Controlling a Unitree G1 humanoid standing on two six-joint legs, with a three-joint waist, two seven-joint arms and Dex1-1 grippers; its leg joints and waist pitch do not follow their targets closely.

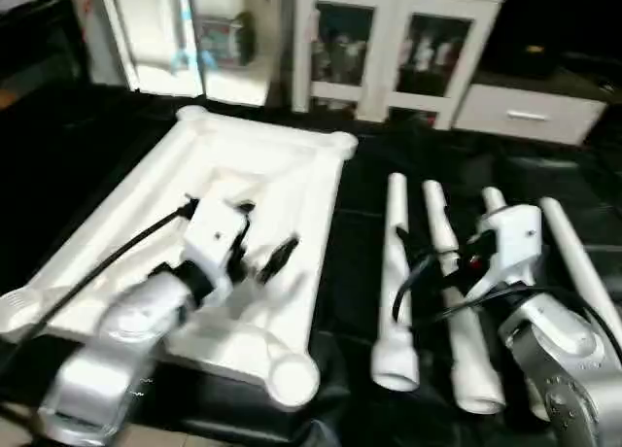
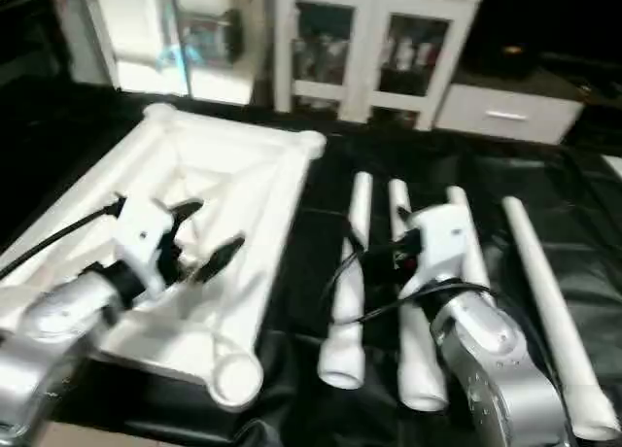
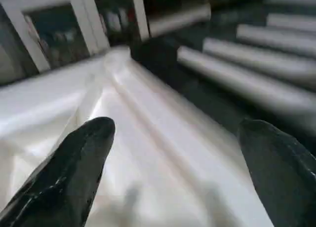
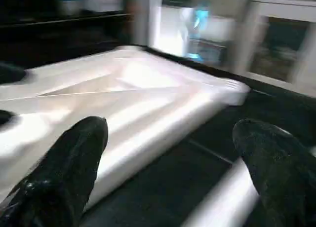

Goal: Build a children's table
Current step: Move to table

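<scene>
The children's table top (image 1: 292,170) lies upside down on the left, white, ribs up, with round sockets at its corners, one nearest me (image 1: 292,374). My left gripper (image 1: 260,235) hovers open over its near half; between its black fingers (image 3: 74,172) the wrist view shows the top's rim. Four white tube legs lie side by side to the right: (image 1: 398,272), (image 1: 452,301), one partly under my right arm (image 1: 493,199), and the outermost (image 1: 583,262). My right gripper (image 4: 170,177) stands open just above the middle legs, pointing toward the top, holding nothing.
Black sheeting (image 1: 355,204) covers the surface under all the parts. A white glass-door cabinet (image 1: 389,49) and a low drawer unit (image 1: 530,112) stand behind. Black cables run along both forearms.
</scene>
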